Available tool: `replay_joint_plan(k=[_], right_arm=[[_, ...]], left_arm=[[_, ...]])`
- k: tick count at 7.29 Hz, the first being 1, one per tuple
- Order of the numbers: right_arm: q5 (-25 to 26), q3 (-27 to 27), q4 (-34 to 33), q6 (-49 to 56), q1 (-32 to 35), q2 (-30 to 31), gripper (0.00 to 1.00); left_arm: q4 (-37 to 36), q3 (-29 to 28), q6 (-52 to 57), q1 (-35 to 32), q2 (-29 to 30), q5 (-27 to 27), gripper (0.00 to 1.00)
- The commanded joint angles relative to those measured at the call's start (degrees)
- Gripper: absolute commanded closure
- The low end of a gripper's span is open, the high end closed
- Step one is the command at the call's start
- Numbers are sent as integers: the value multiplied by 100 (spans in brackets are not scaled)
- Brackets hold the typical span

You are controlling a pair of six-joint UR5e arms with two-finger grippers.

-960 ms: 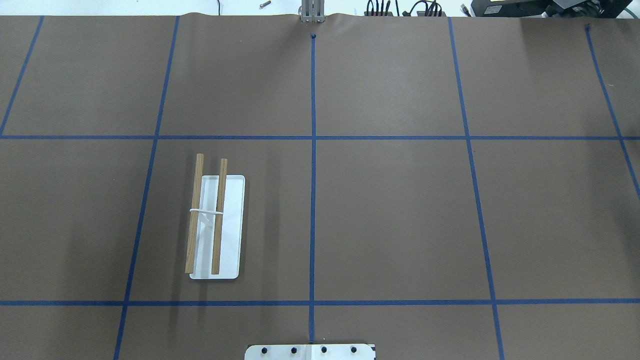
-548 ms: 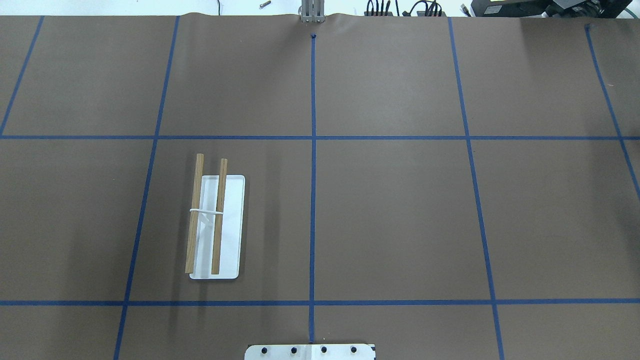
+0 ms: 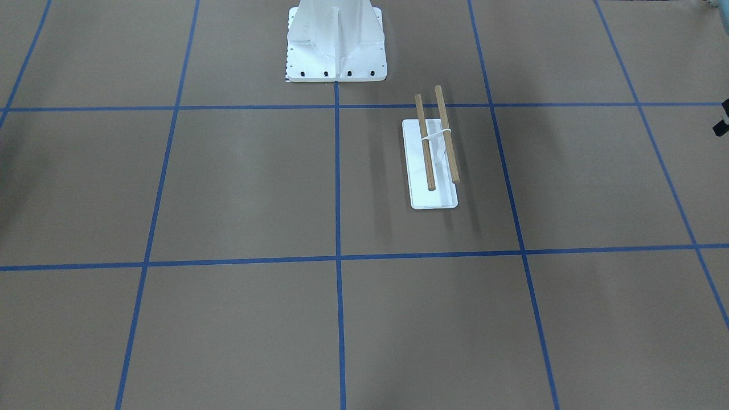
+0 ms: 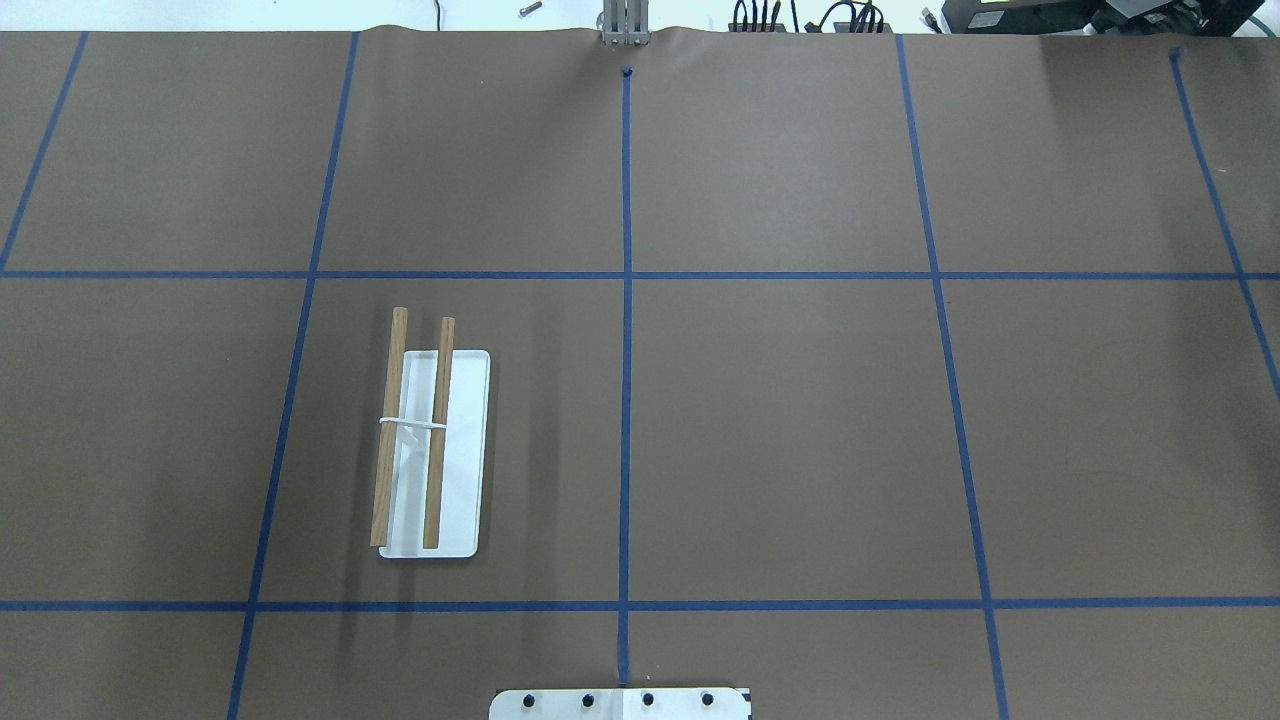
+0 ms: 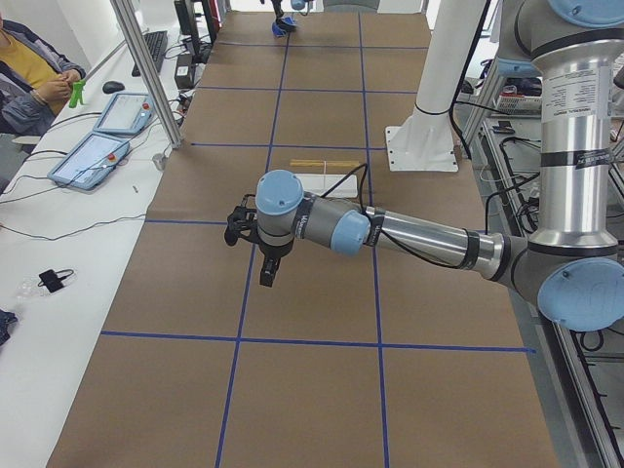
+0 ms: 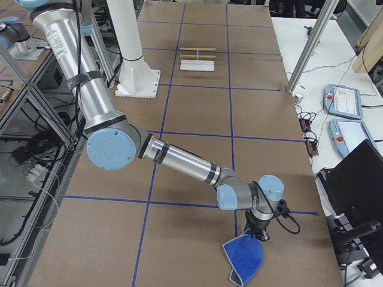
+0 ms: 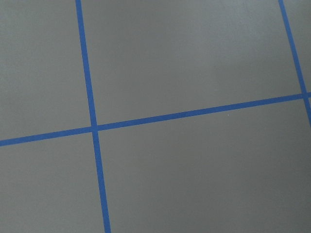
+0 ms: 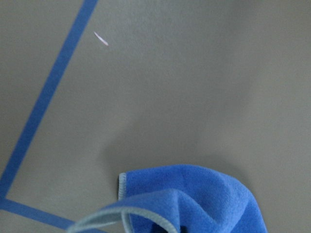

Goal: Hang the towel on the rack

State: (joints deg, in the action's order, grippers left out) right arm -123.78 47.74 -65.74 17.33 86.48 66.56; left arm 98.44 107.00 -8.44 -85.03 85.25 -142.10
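The rack [image 4: 432, 450] has two wooden dowels over a white base plate and stands bare on the left half of the table; it also shows in the front view [image 3: 435, 156]. The blue towel [image 6: 245, 260] hangs from my right gripper at the table's right end and fills the bottom of the right wrist view [image 8: 194, 201]. My right gripper [image 6: 258, 234] is shut on the towel and holds it up off the table. My left gripper [image 5: 266, 280] points down over bare table near the left end; it is open.
The white bolted pedestal [image 3: 336, 45] stands at the robot's side of the table's middle. Metal posts [image 6: 311, 48] and control tablets [image 6: 344, 98] line the operators' side. A seated person [image 5: 34, 63] is beyond the table edge.
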Motion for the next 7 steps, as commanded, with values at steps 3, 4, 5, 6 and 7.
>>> replay_joint_plan(k=[3,4,5,6,7], right_arm=[[-761,3971,-2527,-1967,-358,620,100],[-736,4876,-3079,-2571,-717,604,100],[-692,5651,-3485,-3308,-1147,525,100],[-683,6198,-3602,-4107,-1560,455,100],[-622,6421,-3621,-5142,-1921,115,100]], left_arm=[[1091,67,-2352,257,673,-634,2],[1333,-125,-3721,781,1408,-600,2],[1344,-432,-4779,1143,2181,-574,2],[1353,-496,-5347,1425,2502,-547,2],[1362,-557,-5796,1541,2766,-547,2]])
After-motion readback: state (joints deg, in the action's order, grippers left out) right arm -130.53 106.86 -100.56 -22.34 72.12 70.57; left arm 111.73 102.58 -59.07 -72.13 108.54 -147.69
